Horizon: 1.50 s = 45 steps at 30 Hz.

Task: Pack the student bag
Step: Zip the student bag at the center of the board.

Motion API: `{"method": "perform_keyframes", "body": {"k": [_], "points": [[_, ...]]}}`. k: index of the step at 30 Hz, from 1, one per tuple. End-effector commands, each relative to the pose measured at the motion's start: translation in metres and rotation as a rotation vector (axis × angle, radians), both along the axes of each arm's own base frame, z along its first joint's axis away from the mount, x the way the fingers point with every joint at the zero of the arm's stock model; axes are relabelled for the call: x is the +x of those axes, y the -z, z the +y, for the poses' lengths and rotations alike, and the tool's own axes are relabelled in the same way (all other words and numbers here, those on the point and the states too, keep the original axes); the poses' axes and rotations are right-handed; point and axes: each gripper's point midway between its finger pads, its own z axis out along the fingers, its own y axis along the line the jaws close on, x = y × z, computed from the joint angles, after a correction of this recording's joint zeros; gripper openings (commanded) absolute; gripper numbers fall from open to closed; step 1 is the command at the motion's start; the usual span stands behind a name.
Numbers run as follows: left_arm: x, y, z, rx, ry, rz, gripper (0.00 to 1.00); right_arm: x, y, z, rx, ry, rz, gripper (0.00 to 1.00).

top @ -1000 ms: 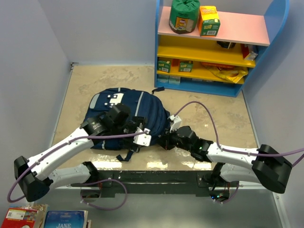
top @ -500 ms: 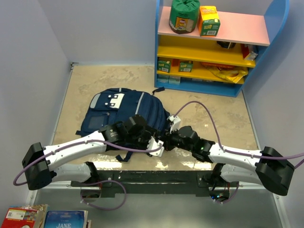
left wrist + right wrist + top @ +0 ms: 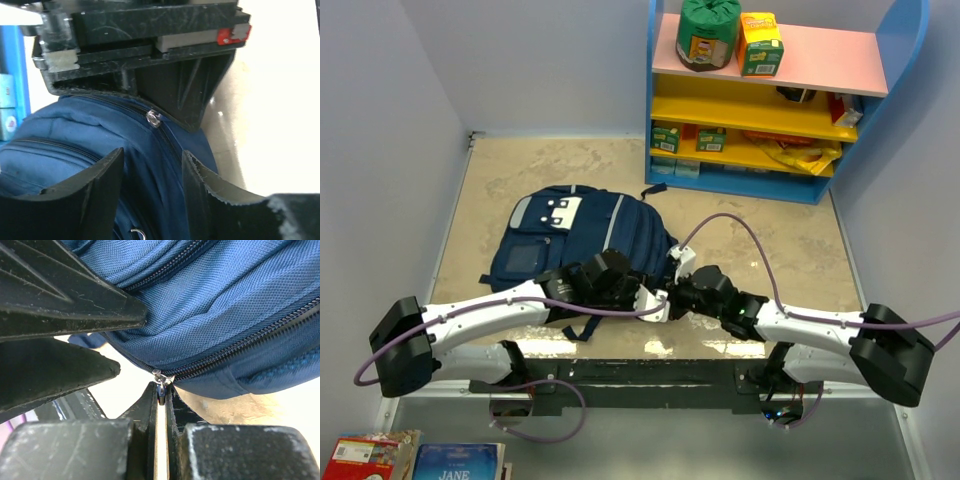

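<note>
The right pincer point(image 3: 160, 396) is clamped on the zipper pull point(image 3: 161, 382) of the student bag point(image 3: 225, 300), which lies on the bench point(image 3: 520, 170) just ahead. The left pincer point(image 3: 152, 180) stands half apart, astride a fold of the bag.

Rising from the black mounting bar point(image 3: 650, 372), the left arm point(image 3: 485, 312) and right arm point(image 3: 815, 325) have white shells and bulky black joint housings. A purple cable point(image 3: 725, 216) loops along each, above the bar. The left gripper point(image 3: 151, 160) has scuffed, black, wedge-shaped fingers. The right gripper point(image 3: 161, 392) carries a small red tag point(image 3: 232, 35) on its black casing.
</note>
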Motion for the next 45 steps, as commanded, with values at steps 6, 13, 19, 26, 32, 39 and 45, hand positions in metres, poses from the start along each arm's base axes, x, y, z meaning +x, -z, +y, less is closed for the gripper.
{"method": "perform_keyframes", "body": {"k": [6,13,19,26,32,39,45], "points": [[0.003,0.013,0.006,0.026,-0.041,0.015,0.44,0.007,-0.022,0.018,0.046,-0.055,-0.069,0.0],[0.0,0.015,0.013,0.039,-0.032,0.005,0.13,0.003,-0.023,0.018,0.035,-0.062,-0.043,0.0],[-0.028,0.005,0.008,0.037,0.081,0.112,0.01,0.003,-0.024,0.019,0.001,-0.066,-0.008,0.0],[-0.055,0.016,0.023,0.092,0.214,0.157,0.0,0.008,-0.011,0.01,-0.048,0.002,0.039,0.0],[-0.062,0.026,0.04,0.11,0.205,0.162,0.0,-0.002,-0.011,0.004,-0.07,-0.012,0.081,0.0],[-0.076,0.024,0.05,0.108,0.25,0.18,0.0,-0.011,-0.016,0.009,-0.038,-0.045,0.117,0.0],[-0.104,0.045,0.095,0.268,0.426,0.193,0.0,0.001,0.0,0.009,-0.119,-0.024,0.104,0.0]]}}
